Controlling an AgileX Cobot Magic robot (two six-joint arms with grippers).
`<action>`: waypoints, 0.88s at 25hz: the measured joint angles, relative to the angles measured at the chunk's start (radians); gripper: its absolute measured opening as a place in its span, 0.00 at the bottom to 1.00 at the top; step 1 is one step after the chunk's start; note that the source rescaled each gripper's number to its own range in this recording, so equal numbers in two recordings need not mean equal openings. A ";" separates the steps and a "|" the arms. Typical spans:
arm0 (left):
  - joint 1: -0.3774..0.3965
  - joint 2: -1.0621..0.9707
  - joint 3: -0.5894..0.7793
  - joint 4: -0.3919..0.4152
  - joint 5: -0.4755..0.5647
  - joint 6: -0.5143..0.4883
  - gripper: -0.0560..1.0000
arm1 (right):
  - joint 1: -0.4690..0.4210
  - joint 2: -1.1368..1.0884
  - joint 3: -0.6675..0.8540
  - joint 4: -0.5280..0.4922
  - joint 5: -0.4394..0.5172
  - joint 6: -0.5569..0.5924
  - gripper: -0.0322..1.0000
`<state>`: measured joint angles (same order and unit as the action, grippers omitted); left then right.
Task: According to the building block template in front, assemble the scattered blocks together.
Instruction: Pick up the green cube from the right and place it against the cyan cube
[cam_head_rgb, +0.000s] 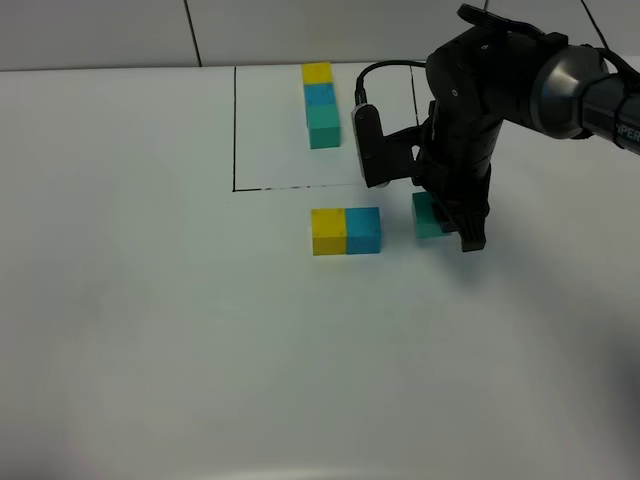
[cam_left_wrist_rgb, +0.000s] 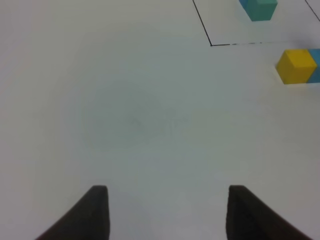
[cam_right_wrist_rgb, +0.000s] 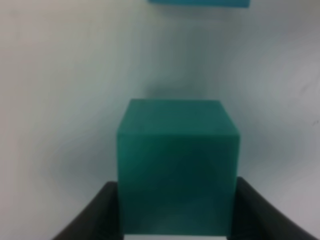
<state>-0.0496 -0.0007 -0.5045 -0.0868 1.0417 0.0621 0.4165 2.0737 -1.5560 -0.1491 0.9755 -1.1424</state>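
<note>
A white table (cam_head_rgb: 150, 300) is filling the high view, with the black right arm (cam_head_rgb: 520, 80) reaching in from the upper right of the frame. The only writing is a few white letters (cam_head_rgb: 630, 130) on that arm at the right edge, cut off by the frame and seeming to read "PER". The blocks are carrying no labels. In the upper middle, inside a thin black outline (cam_head_rgb: 234, 130) drawn on the table, the template row (cam_head_rgb: 321, 100) is lying with yellow farthest, blue in the middle and teal-green nearest. Just below the outline, the loose yellow cube (cam_head_rgb: 328, 231) and blue cube (cam_head_rgb: 363, 230) are sitting side by side and touching, yellow on the left. Right of them, apart from the blue one, the right gripper (cam_head_rgb: 445, 225) is clamping the teal-green cube (cam_head_rgb: 428, 215). That cube is being held clear of the table. The right wrist view is showing that grip close up, which the high view half hides: the cube is filling the space between both dark fingers (cam_right_wrist_rgb: 95, 215). The left gripper (cam_left_wrist_rgb: 167, 215) is appearing only in its own wrist view, its jaws standing apart over bare table with nothing between them, well away from the yellow cube.
</note>
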 joint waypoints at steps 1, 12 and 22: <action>0.000 0.000 0.000 0.000 0.000 0.000 0.19 | 0.000 0.005 -0.002 0.003 0.000 -0.002 0.05; 0.000 0.000 0.000 0.000 0.000 0.000 0.19 | 0.000 0.042 -0.014 0.033 -0.016 -0.039 0.05; 0.000 0.000 0.000 0.000 0.000 0.000 0.19 | 0.000 0.111 -0.085 0.056 0.024 -0.042 0.05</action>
<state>-0.0496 -0.0007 -0.5045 -0.0868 1.0417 0.0621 0.4165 2.1851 -1.6415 -0.0933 0.9996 -1.1848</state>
